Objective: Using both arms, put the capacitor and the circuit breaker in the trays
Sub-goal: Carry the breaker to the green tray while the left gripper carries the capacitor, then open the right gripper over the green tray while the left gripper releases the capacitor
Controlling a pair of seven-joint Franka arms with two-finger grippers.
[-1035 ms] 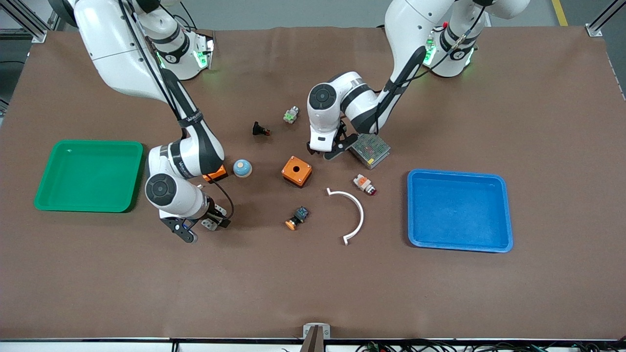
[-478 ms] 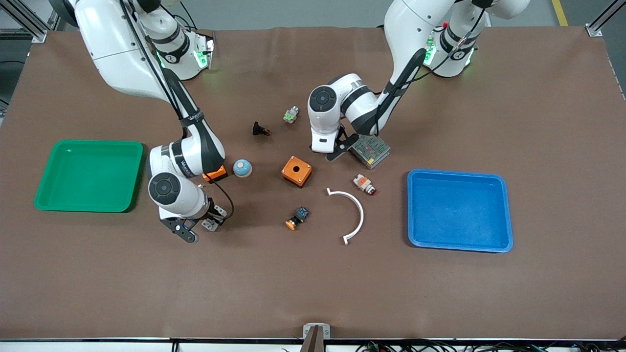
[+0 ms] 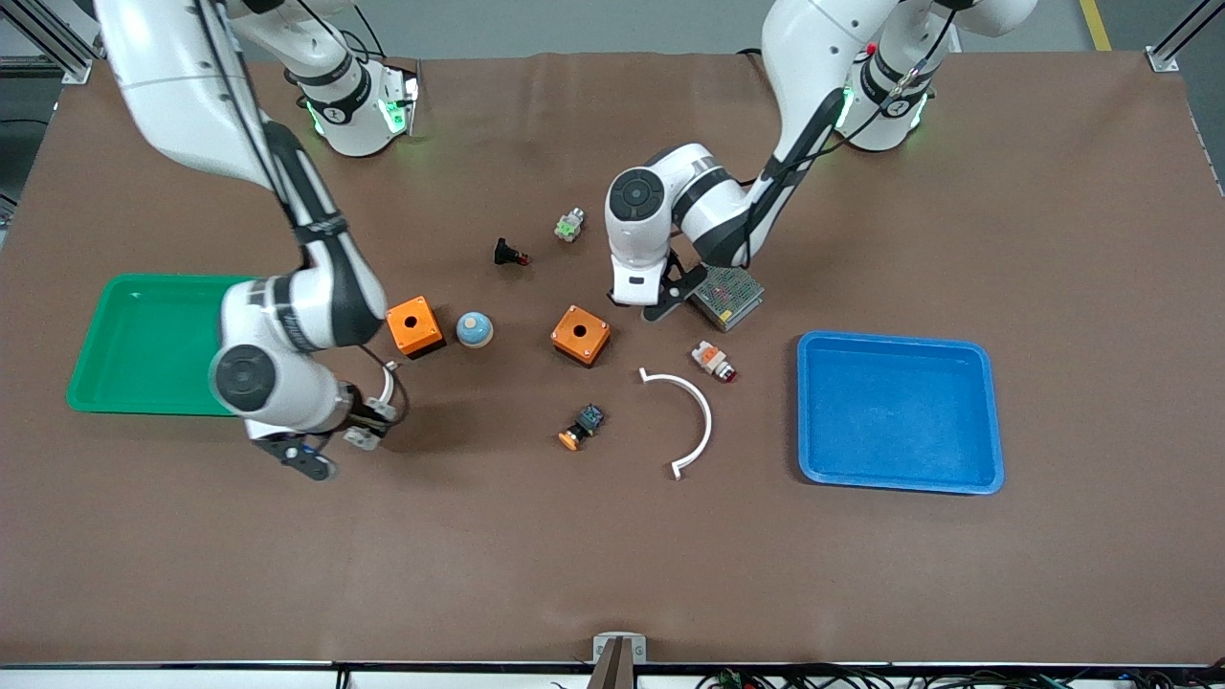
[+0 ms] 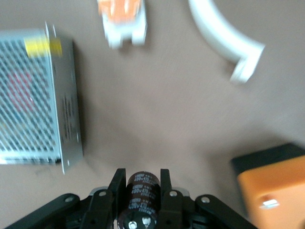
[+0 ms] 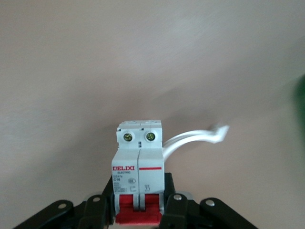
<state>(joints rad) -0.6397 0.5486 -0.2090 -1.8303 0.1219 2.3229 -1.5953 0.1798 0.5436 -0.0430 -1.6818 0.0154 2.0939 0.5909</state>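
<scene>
My left gripper (image 3: 658,295) hangs over the table's middle, beside a metal mesh box (image 3: 727,292). In the left wrist view the left gripper (image 4: 141,180) is shut on the capacitor (image 4: 141,193), a black cylinder with white print. My right gripper (image 3: 356,431) is over the table, beside the green tray (image 3: 144,279) at its corner nearer the camera. In the right wrist view the right gripper (image 5: 138,191) is shut on the circuit breaker (image 5: 138,160), a white-grey block with red levers. The breaker shows small in the front view (image 3: 364,439). A blue tray (image 3: 900,483) lies toward the left arm's end.
Two orange boxes (image 3: 413,325) (image 3: 580,335), a blue-domed piece (image 3: 474,328), a black push-button (image 3: 509,254), a small green-white part (image 3: 569,225), an orange-blue button (image 3: 582,426), a white arc (image 3: 703,421) and a white-orange button (image 3: 713,361) lie around the table's middle.
My right arm has swung toward the green tray with the breaker, uncovering an orange box. My left gripper has shifted only slightly beside the mesh box, now holding the capacitor.
</scene>
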